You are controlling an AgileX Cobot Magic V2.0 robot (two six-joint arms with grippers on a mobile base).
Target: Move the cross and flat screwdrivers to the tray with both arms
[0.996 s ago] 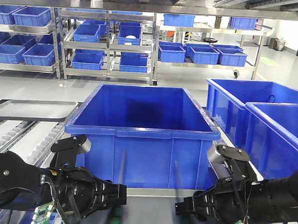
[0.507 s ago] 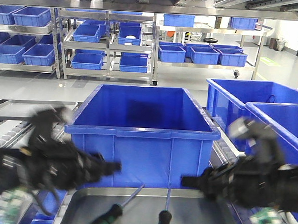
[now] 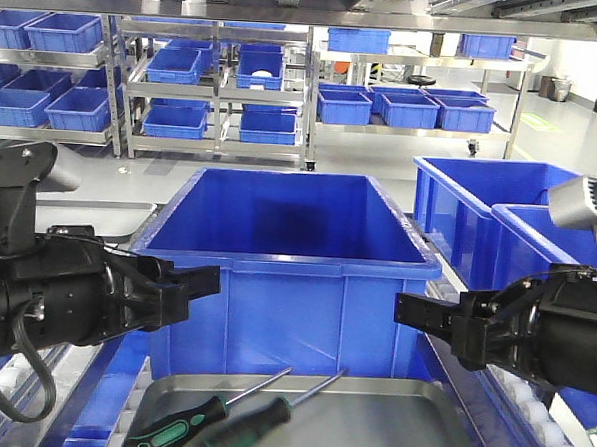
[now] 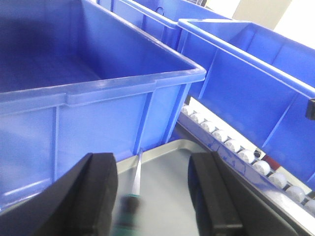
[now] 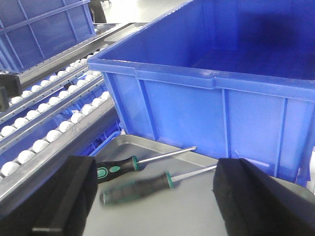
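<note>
Two black-and-green screwdrivers lie side by side in the grey metal tray (image 3: 418, 430), shafts pointing toward the blue crate. The left one (image 3: 173, 429) is sharp; the right one (image 3: 246, 426) is blurred. Both show in the right wrist view, one (image 5: 118, 168) nearer the tray's left rim, the other (image 5: 140, 187) beside it. One blurred screwdriver (image 4: 129, 206) shows in the left wrist view. My left gripper (image 3: 200, 280) is open and empty above the tray's left side; its view (image 4: 150, 167) shows the jaws wide apart. My right gripper (image 3: 409, 311) is open and empty above the right side (image 5: 157, 164).
A deep blue crate (image 3: 287, 253) stands right behind the tray. Two more blue crates (image 3: 509, 210) sit at the right. Roller conveyor rails (image 5: 44, 132) run along both sides of the tray. Shelves with blue bins fill the background.
Both grippers let go of the screwdrivers and rose up and apart from the tray. The screwdrivers dropped into the tray and shifted left; one is still moving.
</note>
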